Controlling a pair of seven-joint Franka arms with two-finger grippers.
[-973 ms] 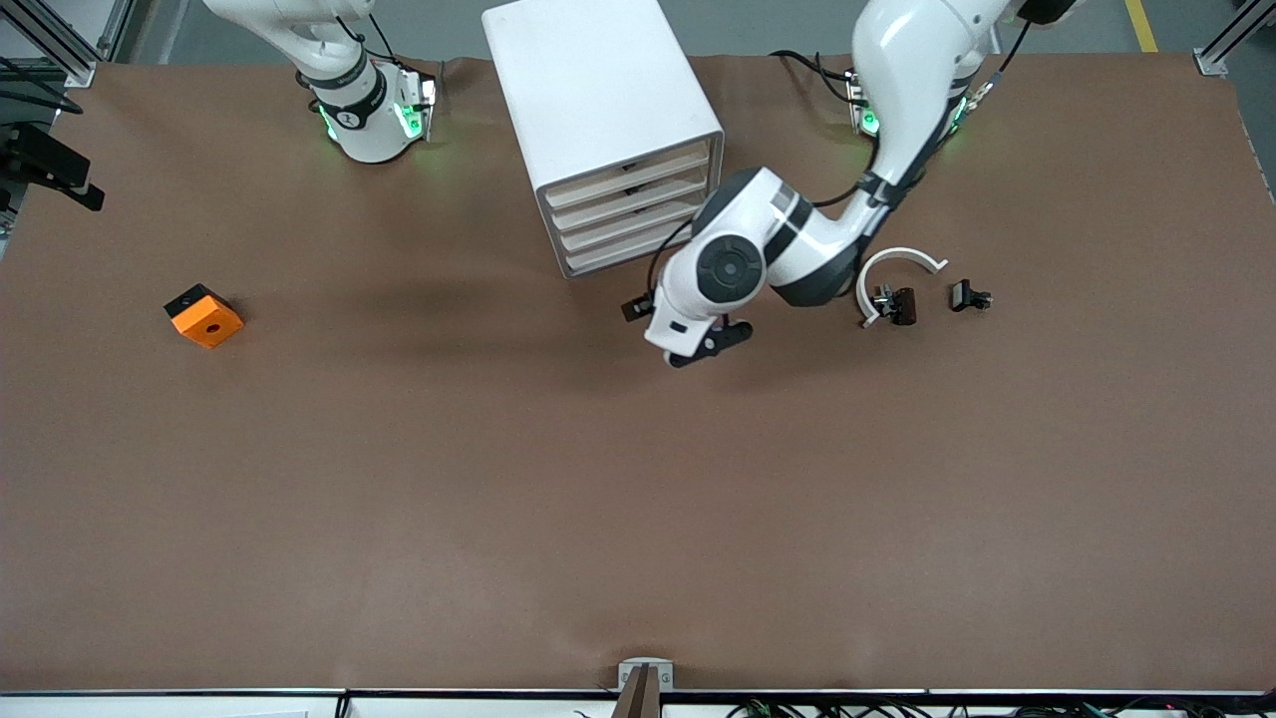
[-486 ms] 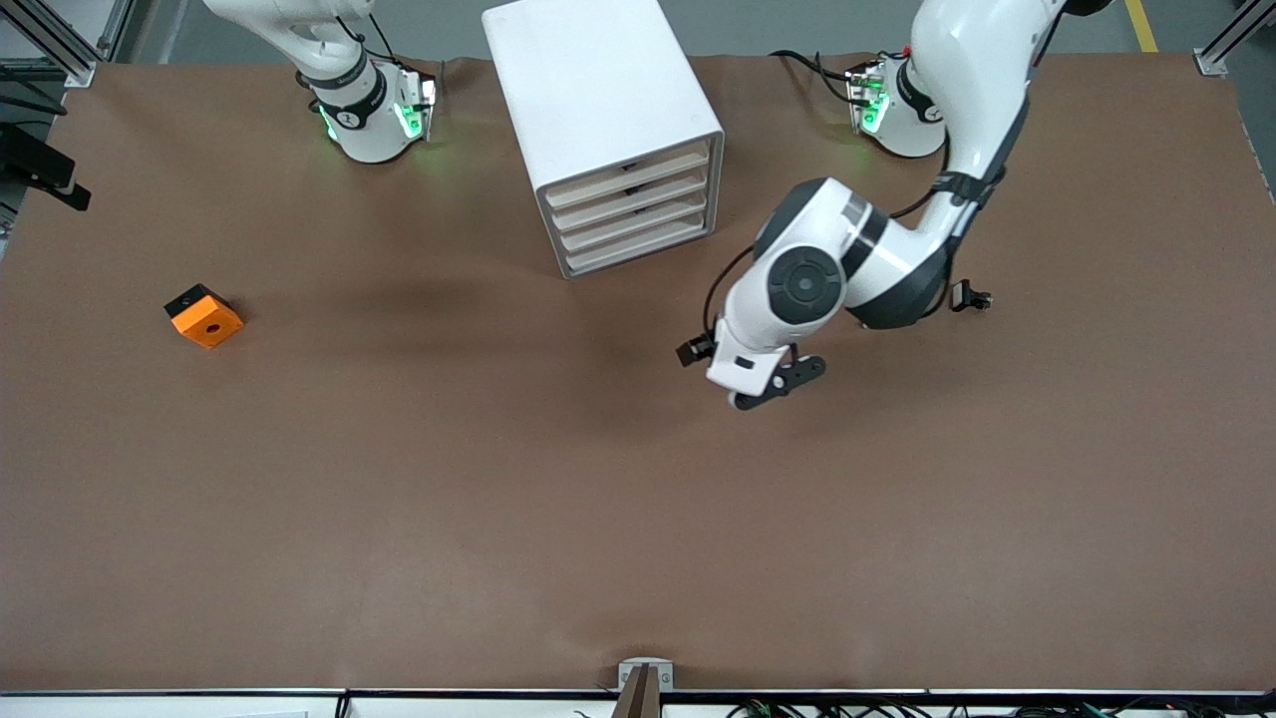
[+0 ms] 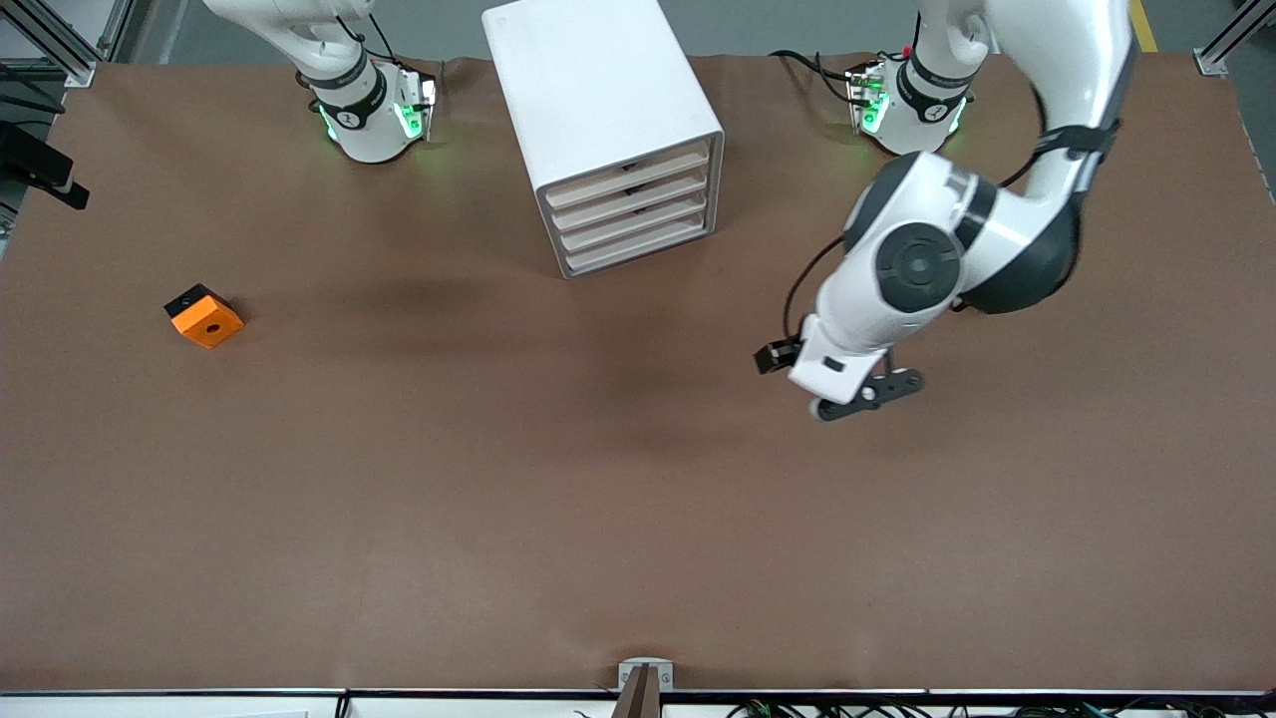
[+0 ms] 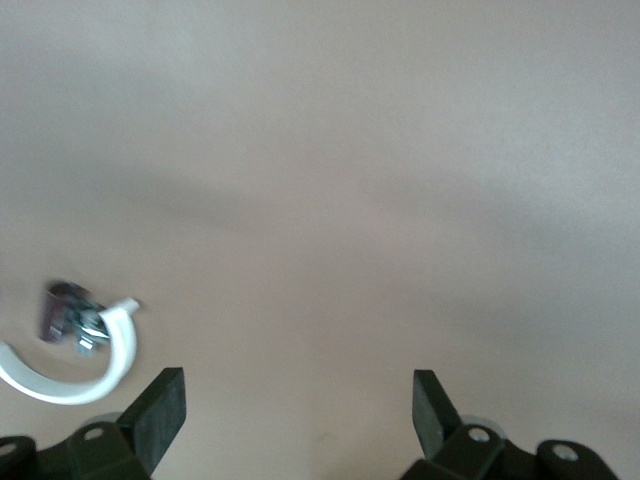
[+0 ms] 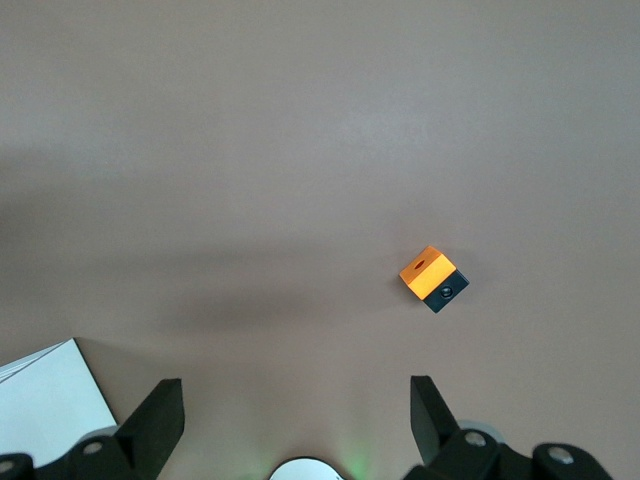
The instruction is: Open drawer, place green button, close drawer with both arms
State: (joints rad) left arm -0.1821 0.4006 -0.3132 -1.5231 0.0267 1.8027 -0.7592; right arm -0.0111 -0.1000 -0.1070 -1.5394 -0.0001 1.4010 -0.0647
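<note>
The white cabinet (image 3: 598, 110) stands at the robots' side of the table, and its four beige drawer fronts are all pushed in. The drawer (image 3: 643, 251) is the lowest one. No button shows in any view. My left gripper (image 3: 865, 394) hangs open and empty over bare table, toward the left arm's end from the cabinet. In the left wrist view its fingers (image 4: 160, 410) stand wide apart around the gripper's middle (image 4: 298, 395). My right gripper (image 5: 296, 400) is open and empty, high over the table by its own base (image 5: 305, 468); that arm waits.
An orange block (image 3: 204, 316) with a hole lies toward the right arm's end of the table and also shows in the right wrist view (image 5: 433, 278). A white C-shaped ring (image 4: 70, 375) with a small dark part (image 4: 65, 310) beside it lies under the left arm.
The left arm has swung away from the cabinet's front toward its own end of the table and nearer the camera. It now covers the ring and black parts. Both grippers stayed open.
</note>
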